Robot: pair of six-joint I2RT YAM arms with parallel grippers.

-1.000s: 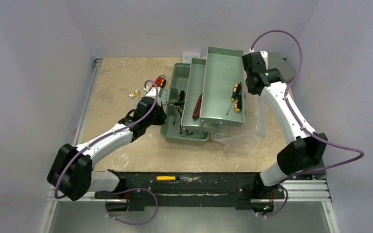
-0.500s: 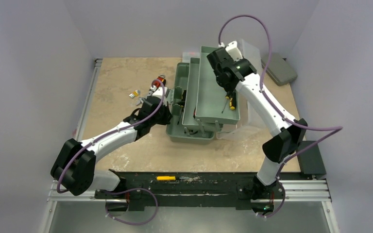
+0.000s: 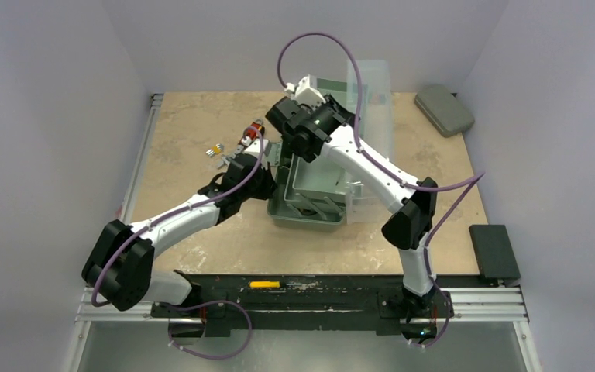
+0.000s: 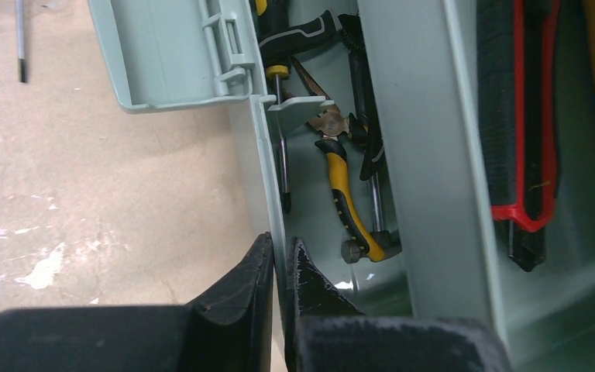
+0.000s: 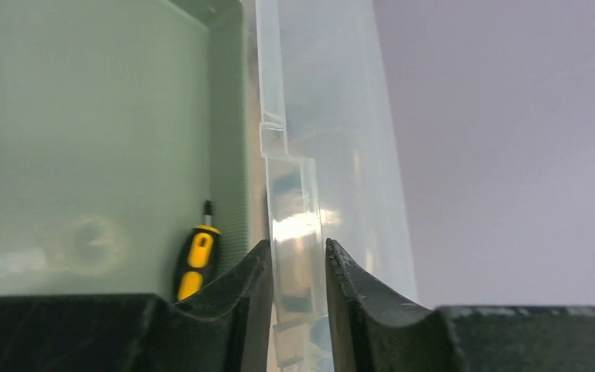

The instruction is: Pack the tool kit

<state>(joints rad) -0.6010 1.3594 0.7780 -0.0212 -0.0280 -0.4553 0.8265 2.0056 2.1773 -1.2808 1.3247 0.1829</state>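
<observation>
The sage-green toolbox [image 3: 310, 203] stands mid-table. My left gripper [image 3: 268, 180] is shut on its left wall [image 4: 277, 194], one finger outside, one inside. Yellow-handled pliers [image 4: 342, 182] and a screwdriver [image 4: 282, 147] lie in the box bottom. The inner tray [image 4: 422, 155] holds a red-and-black tool [image 4: 523, 116]. My right gripper [image 5: 294, 246] is opening around the edge of the translucent lid [image 5: 298, 170], which is raised over the box [image 3: 370, 97]. A yellow-and-black screwdriver [image 5: 194, 263] lies in the tray beside it. In the top view the right fingers are hidden under the wrist.
A flat grey pad [image 3: 444, 109] lies at the back right. A black block [image 3: 494, 252] sits at the right edge. Small metal bits [image 3: 215, 150] and a red item [image 3: 256, 128] lie left of the box. A thin shaft [image 4: 20, 39] lies on the table.
My right arm has swung left across the box, carrying the lid up and over. The spread trays have folded in over the box. My left gripper has stayed on the box wall.
</observation>
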